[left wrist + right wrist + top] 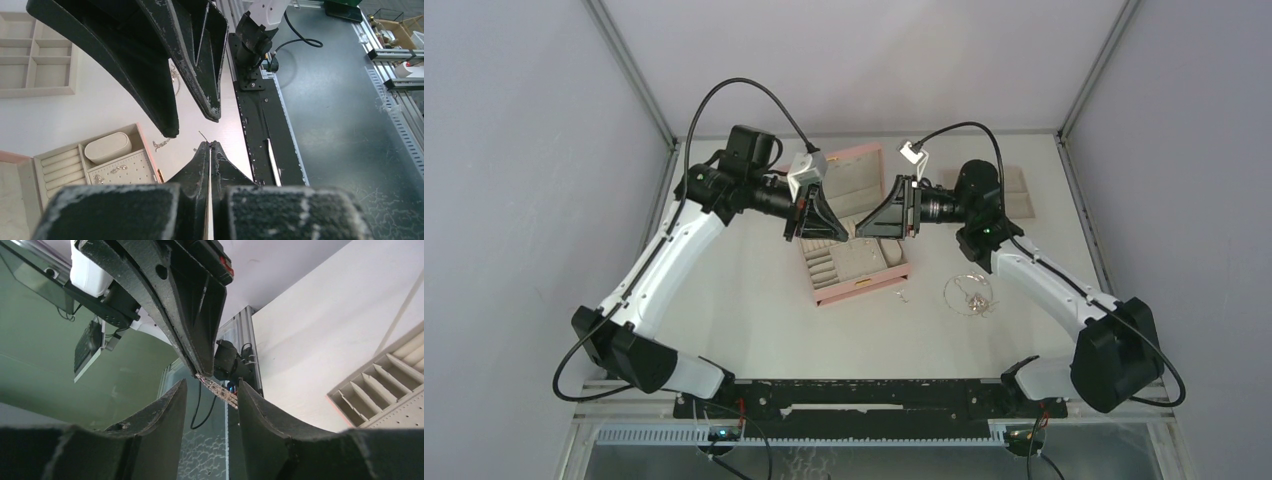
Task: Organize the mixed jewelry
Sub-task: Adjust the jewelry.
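My left gripper (844,235) is shut on a small silver earring (216,388), a short jewelled strip that sticks out from its tips (210,144). My right gripper (861,230) faces it tip to tip above the pink box (876,287). It is open, and its fingers (176,396) stand on either side of the strip. The strip's far end lies close to one finger; I cannot tell whether they touch. A thin looped chain necklace (969,293) lies on the table right of the box. Small silver bits (904,294) lie by the box's front corner.
The pink box stands open, lid (854,165) up at the back. Its beige lining (60,167) holds ring rolls, a cushion (107,146) and a dotted panel with two earrings (117,170). A flat beige compartment tray (1019,192) lies at the back right.
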Tool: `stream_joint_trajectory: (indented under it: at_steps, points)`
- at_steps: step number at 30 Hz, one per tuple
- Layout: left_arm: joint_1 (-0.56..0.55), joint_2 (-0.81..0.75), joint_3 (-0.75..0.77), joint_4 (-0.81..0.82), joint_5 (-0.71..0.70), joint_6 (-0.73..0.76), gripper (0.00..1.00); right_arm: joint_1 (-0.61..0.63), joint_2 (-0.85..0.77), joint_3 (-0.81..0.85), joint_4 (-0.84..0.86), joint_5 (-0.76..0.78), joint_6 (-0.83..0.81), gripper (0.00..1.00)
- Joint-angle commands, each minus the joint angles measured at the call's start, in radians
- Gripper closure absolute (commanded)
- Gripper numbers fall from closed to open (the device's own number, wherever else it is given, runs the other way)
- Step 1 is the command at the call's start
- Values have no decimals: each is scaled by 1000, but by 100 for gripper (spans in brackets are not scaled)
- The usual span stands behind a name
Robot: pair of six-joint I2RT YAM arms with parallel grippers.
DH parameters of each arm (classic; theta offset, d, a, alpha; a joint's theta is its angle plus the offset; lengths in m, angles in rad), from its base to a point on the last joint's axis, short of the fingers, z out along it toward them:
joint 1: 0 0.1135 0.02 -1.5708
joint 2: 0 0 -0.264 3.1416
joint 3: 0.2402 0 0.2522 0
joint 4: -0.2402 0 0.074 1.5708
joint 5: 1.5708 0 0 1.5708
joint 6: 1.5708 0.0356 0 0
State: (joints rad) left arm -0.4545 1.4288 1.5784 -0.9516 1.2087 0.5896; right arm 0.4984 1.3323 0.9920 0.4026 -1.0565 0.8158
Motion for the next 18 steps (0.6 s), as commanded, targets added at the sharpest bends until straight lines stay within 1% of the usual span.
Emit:
stream_joint_trajectory:
  at_steps: [1, 12, 15, 18]
  points:
    - [13, 7, 31, 21, 44, -16, 100, 8, 17, 36, 132, -56, 67, 50]
    - [17, 21, 40, 21, 48, -23, 100, 11, 66, 37, 250, -82, 157, 51]
    - [19, 27, 43, 23, 47, -26, 100, 12, 72, 36, 270, -93, 171, 55]
    - [19, 32, 49, 25, 49, -30, 100, 12, 79, 37, 275, -104, 180, 61]
